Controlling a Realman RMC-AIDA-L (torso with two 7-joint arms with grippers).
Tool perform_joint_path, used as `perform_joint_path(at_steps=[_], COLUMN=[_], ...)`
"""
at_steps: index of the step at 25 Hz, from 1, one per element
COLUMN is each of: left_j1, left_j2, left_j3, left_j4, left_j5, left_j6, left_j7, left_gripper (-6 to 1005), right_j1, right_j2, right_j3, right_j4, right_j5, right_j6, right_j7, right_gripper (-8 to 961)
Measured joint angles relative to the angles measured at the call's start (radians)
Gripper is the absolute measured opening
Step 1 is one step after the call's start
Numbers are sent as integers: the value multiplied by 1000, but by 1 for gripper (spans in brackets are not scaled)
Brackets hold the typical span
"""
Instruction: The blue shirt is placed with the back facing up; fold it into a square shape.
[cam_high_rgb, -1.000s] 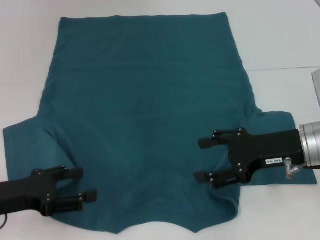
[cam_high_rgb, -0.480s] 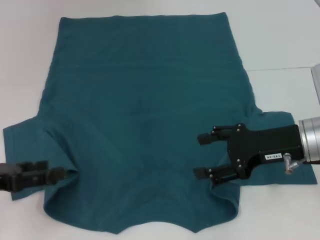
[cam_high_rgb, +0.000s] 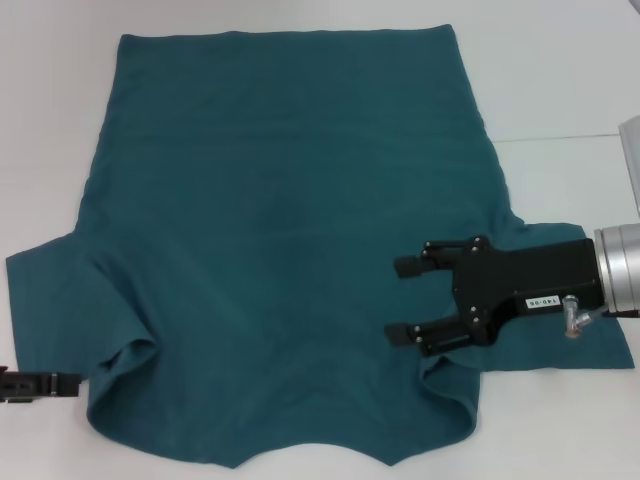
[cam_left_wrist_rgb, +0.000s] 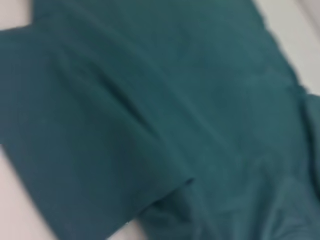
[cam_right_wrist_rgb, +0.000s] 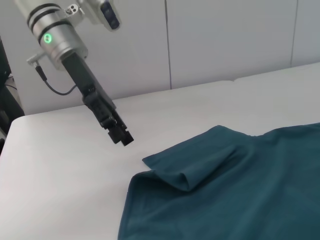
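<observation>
Shirt first: the big dark teal-blue short-sleeved T-shirt of soft knit fabric (cam_high_rgb: 290, 230) lay flat on the white table (cam_high_rgb: 560, 70), w/ its long axis running from near the robot to far away. The straight hem pointed to the far side and the neck dip sat at the near edge, so the sleeves stuck out to both sides close to the robot. The black right gripper (cam_high_rgb: 405, 298) hung over the right sleeve area, right above the cloth, its two fingers spread wide apart w/ nothing held, pointing in toward the shirt's middle. The black left gripper (cam_high_rgb: 58, 385) was low at the near left edge, just beside the left sleeve, off the cloth; only a bit of it showed in the head view, so I could not tell if it was wide or closed. The left sleeve looked folded in, w/ a soft bump. I think the left arm was nearer to its sleeve, so the left side looked ready to be grabbed next.
</observation>
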Motion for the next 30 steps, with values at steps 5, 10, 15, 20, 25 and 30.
perform_joint_path(at_steps=[5, 10, 15, 20, 25, 30], left_j1=[-1, -2, -1, -3, -5, -10], left_j2=[-7, -27, -47, -56, -59, -63], left_j3=[20, 82, 150, 161, 167, 174], left_j4=[1, -7, 0, 0, -5, -6], left_j5=[21, 87, 144, 150, 151, 174], left_j6=[-61, -161, -234, -272, -297, -313], left_j7=[-22, -45, -81, -90, -103, -121], left_gripper=[814, 809, 805, 800, 795, 790], right_j1=[4, 6, 6, 5, 5, 6], right_j2=[1, 1, 2, 3, 3, 5], right_j3=[0, 1, 0, -1, -1, -1], right_j4=[0, 0, 0, 0, 0, 0], right_j5=[-1, -1, 0, -1, -1, 1], right_j6=[9, 18, 21, 22, 22, 22], right_j7=[-3, -4, -2, 0, 0, -1], right_gripper=[916, 916, 916, 916, 915, 915])
